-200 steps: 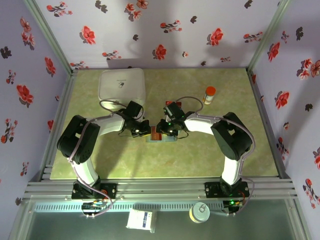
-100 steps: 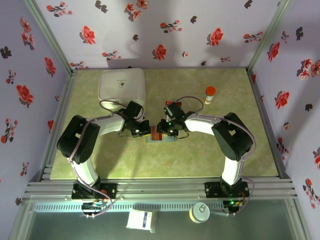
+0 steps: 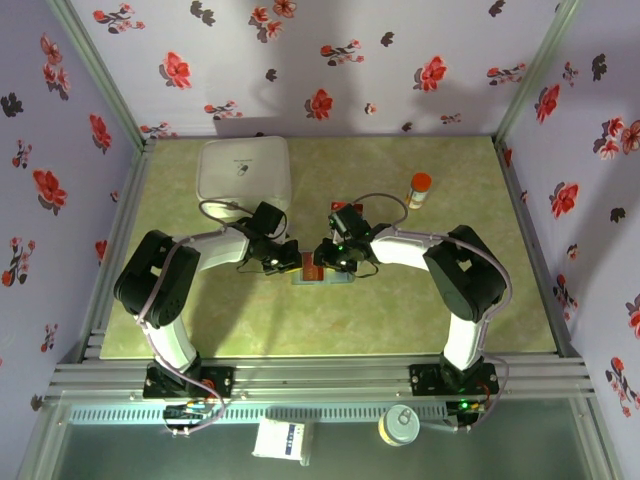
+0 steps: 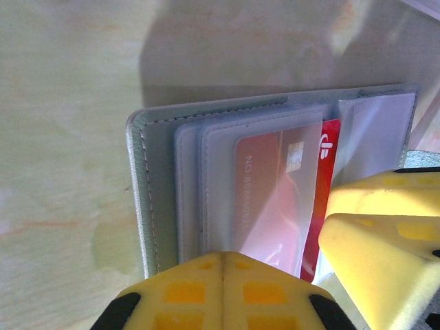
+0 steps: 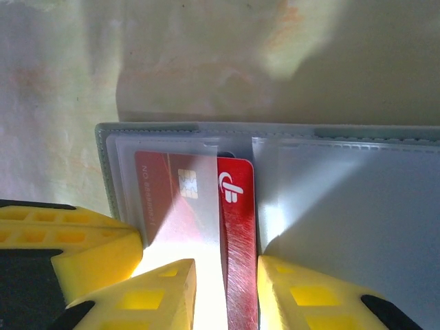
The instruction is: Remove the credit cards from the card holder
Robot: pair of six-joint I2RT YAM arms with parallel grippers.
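My left jaws are pressed shut, tips on the left part of the card holder (image 4: 146,192). My right jaws stand narrowly apart astride the exposed end of the red card (image 5: 237,227); whether they pinch it I cannot tell. The card holder lies open and flat mid-table (image 3: 400,320), long axis across me. Glare blurs its clear sleeves (image 5: 344,206).

The credit card (image 5: 237,206) is red, the card holder (image 5: 344,130) grey-blue, the table (image 5: 62,69) mottled yellow-green.

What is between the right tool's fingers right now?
Right wrist view: a bare strip of the red credit card, sticking out of the card holder's clear sleeve, runs between the right tool's fingers.
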